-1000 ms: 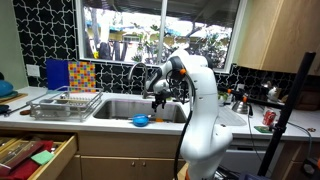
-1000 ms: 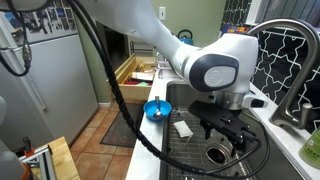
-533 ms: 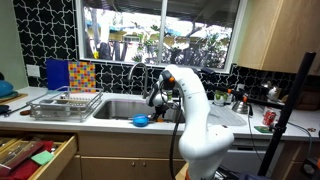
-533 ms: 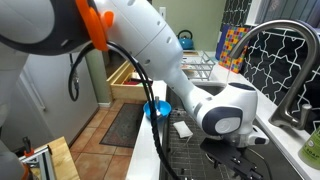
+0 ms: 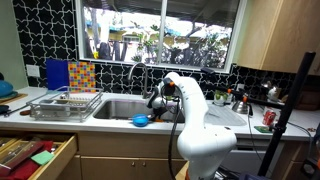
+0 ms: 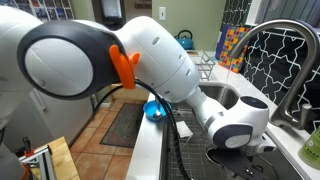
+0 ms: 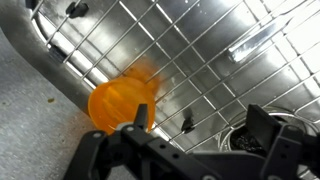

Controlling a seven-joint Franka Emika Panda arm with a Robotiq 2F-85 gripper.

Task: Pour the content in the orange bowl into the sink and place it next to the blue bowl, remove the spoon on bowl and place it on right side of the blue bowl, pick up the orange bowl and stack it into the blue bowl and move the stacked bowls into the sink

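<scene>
In the wrist view the orange bowl is a blurred shape on the wire grid at the bottom of the sink, close to its left wall. My gripper is open above the grid. Its left finger is at the bowl's lower right edge and nothing is between the fingers. The blue bowl sits on the counter edge in front of the sink, and it also shows in an exterior view. My gripper hangs low in the basin. A spoon is visible in the blue bowl.
A wire dish rack stands on the counter beside the sink. The faucet rises behind the basin, and its curved spout is near the arm. A drawer is pulled open below the counter. A drain strainer lies under the right finger.
The arm has swung and lowered the wrist deeper into the sink. In an exterior view the arm's body now fills most of the picture with the gripper still visible at the lower right.
</scene>
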